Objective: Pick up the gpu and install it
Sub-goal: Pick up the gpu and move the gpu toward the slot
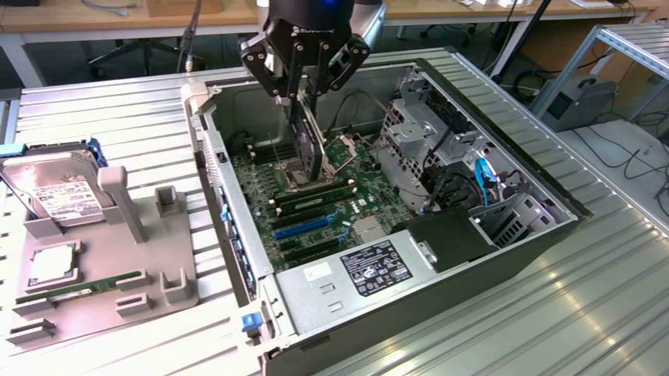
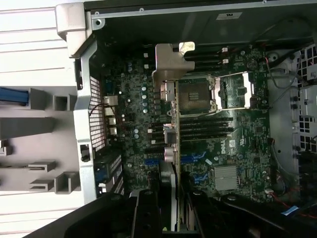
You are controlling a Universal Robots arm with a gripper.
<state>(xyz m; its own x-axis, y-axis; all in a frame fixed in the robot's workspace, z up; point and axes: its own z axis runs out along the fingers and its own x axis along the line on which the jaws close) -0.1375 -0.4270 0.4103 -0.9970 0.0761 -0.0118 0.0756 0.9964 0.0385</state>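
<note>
While the gripper (image 1: 303,90) is clamped on the gpu (image 1: 310,149), the card hangs upright inside the open PC case (image 1: 502,235).

Exterior view: arm cut off by the frame edge above the gripper. The gpu reads as a dark thin slab over the motherboard (image 1: 313,205); can't tell if its lower edge touches the board. Wrist view: the gpu (image 2: 172,148) is seen edge-on, so its faces are hidden. The silver bracket (image 2: 167,64) sits at its far end beside the CPU socket (image 2: 198,94). The fingers (image 2: 146,213) flank the card, and its near end is lost between them.

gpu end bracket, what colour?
Silver bracket on the gpu; wrist view shows it best.
</note>
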